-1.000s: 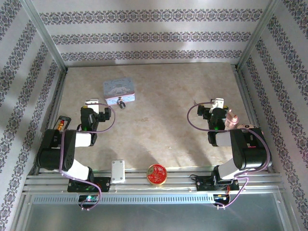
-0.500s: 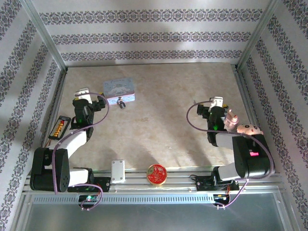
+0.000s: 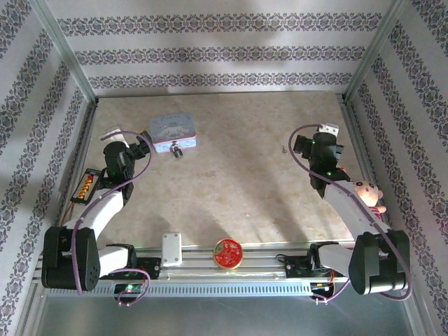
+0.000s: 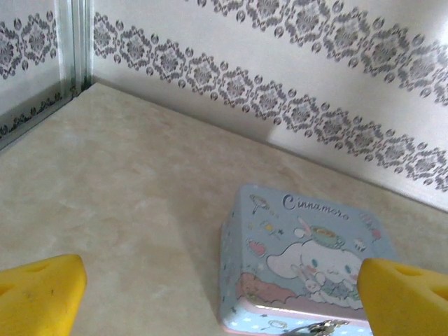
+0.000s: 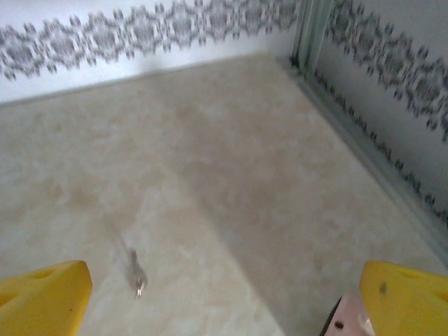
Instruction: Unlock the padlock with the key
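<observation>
The overhead view is bright and slightly washed out. Pale patches lie on the far wall and a dim band crosses the left wall; the table carries only faint, blurred shadows. In the left wrist view the tin is fairly sharp, throws a soft shadow to its left and shows a streak of glare on its near rim. The right wrist view is hazy: the key is a smear, and a diagonal shadow edge crosses the table. The yellow pads at the near corners are out of focus
</observation>
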